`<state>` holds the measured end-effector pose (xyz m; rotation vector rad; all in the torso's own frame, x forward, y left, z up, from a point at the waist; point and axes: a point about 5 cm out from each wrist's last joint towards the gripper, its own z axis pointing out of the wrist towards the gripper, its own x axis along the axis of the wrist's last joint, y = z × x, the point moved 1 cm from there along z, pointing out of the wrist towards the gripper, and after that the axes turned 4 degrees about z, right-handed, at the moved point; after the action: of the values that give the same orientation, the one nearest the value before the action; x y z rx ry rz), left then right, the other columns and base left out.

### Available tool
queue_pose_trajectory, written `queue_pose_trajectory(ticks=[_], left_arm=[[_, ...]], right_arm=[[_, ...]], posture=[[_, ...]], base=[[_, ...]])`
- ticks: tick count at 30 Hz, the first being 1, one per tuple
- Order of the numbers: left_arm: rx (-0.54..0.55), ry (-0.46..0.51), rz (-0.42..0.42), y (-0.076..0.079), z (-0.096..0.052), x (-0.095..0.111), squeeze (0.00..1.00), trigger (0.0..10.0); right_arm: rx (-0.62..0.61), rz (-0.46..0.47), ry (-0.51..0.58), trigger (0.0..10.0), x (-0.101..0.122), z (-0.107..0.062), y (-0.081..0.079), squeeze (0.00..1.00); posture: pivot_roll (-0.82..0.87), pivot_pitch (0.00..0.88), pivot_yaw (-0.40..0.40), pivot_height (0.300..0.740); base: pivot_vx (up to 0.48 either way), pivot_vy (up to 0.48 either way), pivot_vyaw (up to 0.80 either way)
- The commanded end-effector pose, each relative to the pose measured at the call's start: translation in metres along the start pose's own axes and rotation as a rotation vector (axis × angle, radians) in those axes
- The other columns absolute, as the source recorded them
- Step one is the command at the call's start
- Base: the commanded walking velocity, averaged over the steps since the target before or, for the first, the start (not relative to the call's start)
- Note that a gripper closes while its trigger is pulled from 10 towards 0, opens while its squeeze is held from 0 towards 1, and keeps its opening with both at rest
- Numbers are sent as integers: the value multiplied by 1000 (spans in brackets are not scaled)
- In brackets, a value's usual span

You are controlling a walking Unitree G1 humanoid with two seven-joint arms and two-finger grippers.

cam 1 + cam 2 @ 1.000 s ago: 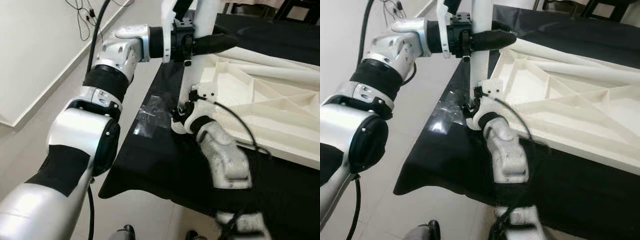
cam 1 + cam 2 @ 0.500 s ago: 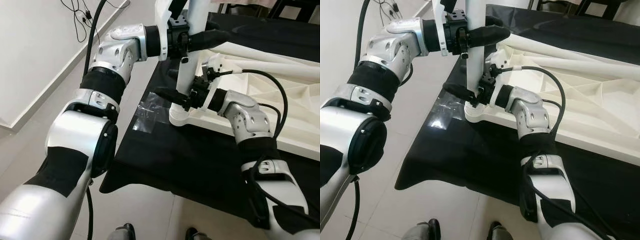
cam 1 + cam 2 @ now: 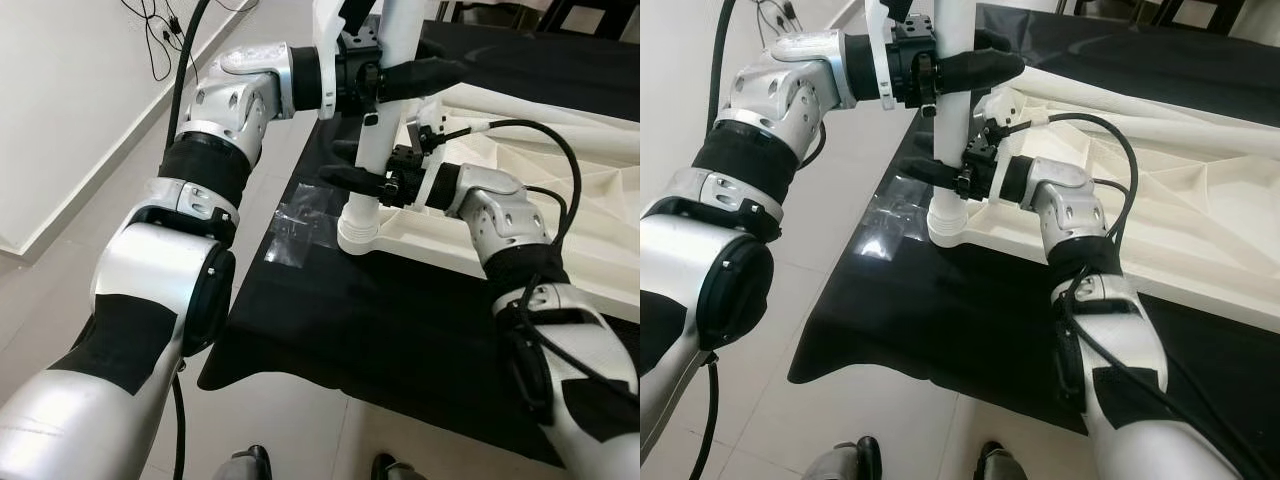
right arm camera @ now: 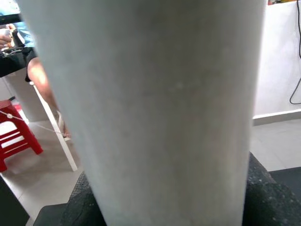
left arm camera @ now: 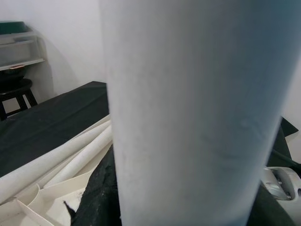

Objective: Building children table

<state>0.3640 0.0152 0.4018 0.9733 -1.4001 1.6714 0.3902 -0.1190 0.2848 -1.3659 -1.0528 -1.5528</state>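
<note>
Nearest, black cloth (image 3: 330, 330) covers the work surface, with a patch of clear tape (image 3: 300, 228) by its edge. On it lies the white tabletop (image 3: 1140, 200), upside down, ribs showing. At its near corner a white leg (image 3: 372, 150) stands upright in the corner socket (image 3: 357, 236).

Right gripper (image 3: 350, 178) is clamped on the leg low down, just above the socket, one finger visible across the front. Left gripper (image 3: 420, 75) is clamped on the same leg higher up, fingers wrapped around it. Both wrist views show the leg close up between dark pads. Beyond, spare legs (image 3: 1120, 105) lie on the tabletop; a red stool (image 4: 16, 139) and a person's leg (image 4: 42, 84) stand farther off.

Judgement: the step in hand is seating or twisting the leg into the socket. The next move calls for keeping the leg vertical while turning or pressing it home; whether it is fully seated cannot be told.
</note>
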Motion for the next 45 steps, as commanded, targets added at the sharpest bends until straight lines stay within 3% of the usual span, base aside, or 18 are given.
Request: queue_pose_trajectory(ticks=[1, 2, 3, 7, 8, 11, 13, 15, 20, 24, 25, 26, 27, 32, 33, 36, 38, 45], left_arm=[[-93, 3, -36, 14, 15, -13, 0, 0], [-59, 6, -50, 12, 15, -13, 1000, 0], [-38, 5, -55, 10, 14, -14, 1000, 10000], [6, -2, -52, 7, 12, -15, 1000, 10000], [18, -6, -48, 6, 11, -14, 0, 10000], [30, -9, -45, 4, 9, -13, 0, 10000], [47, -22, -46, 2, 6, -12, 0, 10000], [45, -34, -45, 2, 4, -14, 0, 10000], [44, -42, -45, 2, 4, -16, 0, 10000], [35, -31, -38, 4, 9, -15, 0, 10000], [30, -23, -34, 4, 10, -13, 0, 5176], [30, -23, -34, 4, 10, -13, 0, 5176], [26, -17, -31, 5, 10, -11, 0, 0], [14, -26, -29, 5, 6, -13, 0, 0], [3, -32, -27, 6, 5, -14, 0, 0], [-1, -33, -26, 6, 5, -14, 0, 0], [-9, -31, -26, 7, 5, -15, 0, 0], [-19, -29, -24, 8, 4, -15, 0, 0]], right_arm=[[126, 65, 12, 0, -8, 23, -14, 0], [108, 58, 13, 0, -10, 24, -13, 0], [91, 47, 12, 0, -11, 24, -12, 0], [19, 38, 2, 0, -20, 24, -12, 0], [-55, 48, -12, 0, -32, 26, -14, 0], [-303, 109, -48, 0, -58, 38, -20, 0], [-763, 306, -38, 0, -106, 56, -81, 0], [-857, 364, -12, 0, -107, 59, -99, 0], [-858, 333, 20, 0, -99, 63, -103, 0], [-816, 237, 51, 0, -86, 72, -87, 0], [-807, 213, 63, 0, -82, 74, -83, 0], [-807, 213, 63, 0, -82, 74, -83, 0], [-813, 211, 62, 0, -79, 77, -85, 0], [-852, 222, 36, 0, -74, 75, -96, 0], [-852, 206, 53, 10000, -67, 72, -93, 0], [-844, 197, 66, 10000, -63, 70, -91, 0], [-698, 139, 112, 10000, -51, 72, -84, 1000], [-246, 23, 186, 10000, -19, 66, -73, 1000]], posture=[[59, 243, 43, 740], [56, 244, 43, 740], [56, 244, 43, 740], [47, 249, 28, 740], [47, 255, 12, 740], [65, 256, -5, 740], [83, 258, 3, 740], [79, 265, 25, 740], [68, 252, 33, 740], [56, 226, 24, 740], [57, 222, 24, 740], [57, 222, 24, 740], [62, 220, 27, 740], [63, 215, 29, 740], [61, 209, 28, 740], [61, 209, 29, 740], [60, 206, 28, 740], [61, 209, 33, 740]], base=[[0, 0, 0], [0, 0, 0], [0, 0, 0], [0, 0, 0], [0, 0, 0], [0, 0, 0], [0, 0, 0], [0, 0, 0], [0, 0, 0], [0, 0, 0], [0, 0, 0], [0, 0, 0], [0, 0, 0], [0, 0, 0], [0, 0, 0], [0, 0, 0], [0, 0, 0], [0, 0, 0]])
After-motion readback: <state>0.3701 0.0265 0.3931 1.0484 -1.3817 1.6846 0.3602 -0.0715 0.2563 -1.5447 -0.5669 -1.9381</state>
